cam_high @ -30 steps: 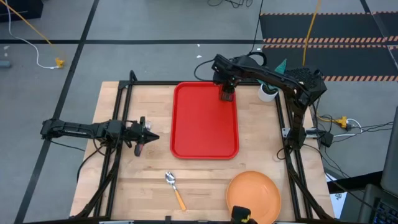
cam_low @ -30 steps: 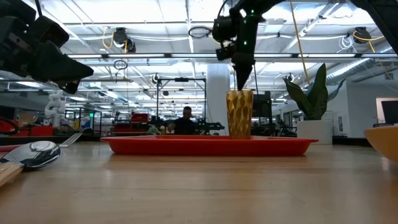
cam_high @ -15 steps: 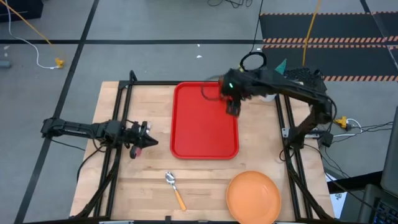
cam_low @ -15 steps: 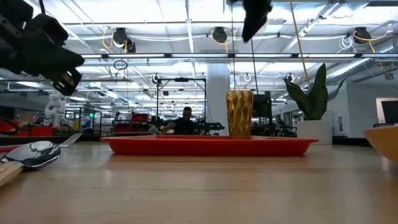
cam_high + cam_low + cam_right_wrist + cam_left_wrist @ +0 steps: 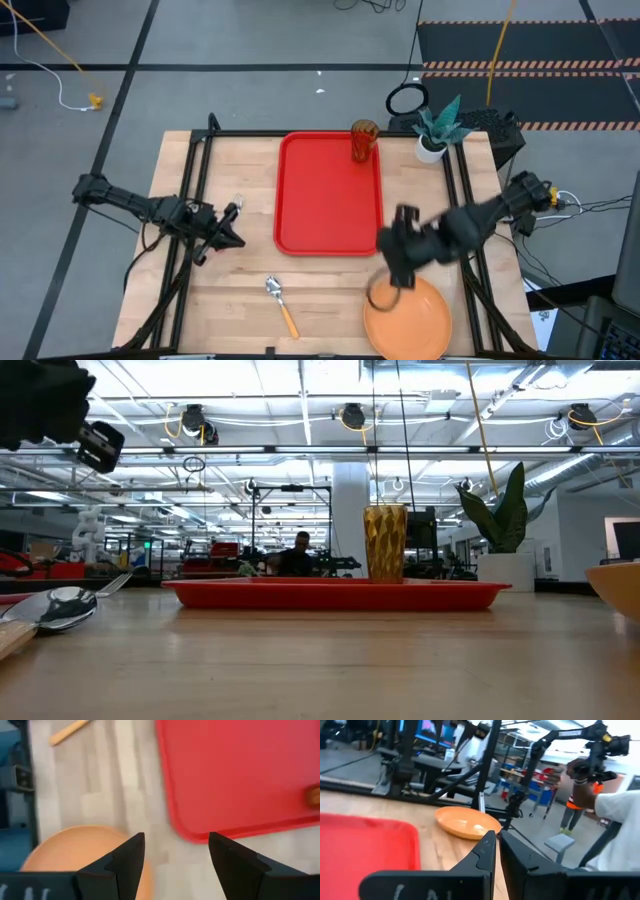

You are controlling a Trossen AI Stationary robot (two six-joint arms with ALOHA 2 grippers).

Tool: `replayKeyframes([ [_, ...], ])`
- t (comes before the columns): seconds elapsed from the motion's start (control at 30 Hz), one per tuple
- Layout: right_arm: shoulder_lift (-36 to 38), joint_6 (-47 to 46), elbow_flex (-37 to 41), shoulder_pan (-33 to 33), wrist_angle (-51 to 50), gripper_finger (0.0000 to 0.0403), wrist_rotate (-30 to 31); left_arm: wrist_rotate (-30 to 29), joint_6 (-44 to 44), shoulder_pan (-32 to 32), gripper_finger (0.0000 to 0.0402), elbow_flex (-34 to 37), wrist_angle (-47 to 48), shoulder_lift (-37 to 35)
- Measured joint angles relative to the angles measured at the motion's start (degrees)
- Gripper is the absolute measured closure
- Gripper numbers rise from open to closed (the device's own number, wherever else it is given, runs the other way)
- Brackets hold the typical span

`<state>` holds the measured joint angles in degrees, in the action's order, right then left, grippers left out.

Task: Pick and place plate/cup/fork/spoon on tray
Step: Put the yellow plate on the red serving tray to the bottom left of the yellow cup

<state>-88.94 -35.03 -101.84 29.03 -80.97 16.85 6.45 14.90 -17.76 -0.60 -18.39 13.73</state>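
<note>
A: What sits closest to the bottom edge in the high view?

B: The round flat orange plate [image 5: 406, 317], lower right, on the pale wooden table [image 5: 240, 310]. Left of it lies the small spoon with a shiny silver bowl and an orange handle [image 5: 281, 304]. The right gripper [image 5: 393, 272] hangs over the plate's upper left rim, its two dark fingers spread wide with nothing between them.

A: And the left gripper?

B: The left gripper [image 5: 232, 229] is at centre left, over bare wood just left of the tray, fingers all but closed. Whether it has hold of something I cannot tell.

A: Further up?

B: The large red rectangular plastic tray [image 5: 325, 205] fills the middle. The small translucent amber-brown tumbler [image 5: 363, 141] stands upright in its upper right corner. Beyond the rim, at upper right, is a white pot with a teal plant [image 5: 433, 132].

A: Any readable writing?

B: None that I can make out. A person in a white sleeve [image 5: 620, 815] shows in the room.
</note>
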Motion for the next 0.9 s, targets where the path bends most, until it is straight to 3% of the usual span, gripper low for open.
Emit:
replayKeyframes([
  [0.17,0.1,-11.1,7.3,7.9,3.8,0.0189,-2.6,-3.2,-2.8,-1.1,0.0376,0.0,-6.3,4.4],
  [0.43,0.0,-15.3,18.8,17.4,19.5,0.0192,-12.4,-7.0,-4.1,-1.1,0.0376,-3.5,-10.2,12.8],
  [0.77,-0.1,-24.1,27.7,27.9,37.2,0.0224,-12.3,-9.8,-4.7,-1.1,0.0376,-15.3,-6.6,26.7],
  [0.9,-2.3,-28.2,28.5,31.8,39.3,0.0235,-11.6,-12.6,-5.4,-1.1,0.0376,-19.6,-4.4,32.4],
])
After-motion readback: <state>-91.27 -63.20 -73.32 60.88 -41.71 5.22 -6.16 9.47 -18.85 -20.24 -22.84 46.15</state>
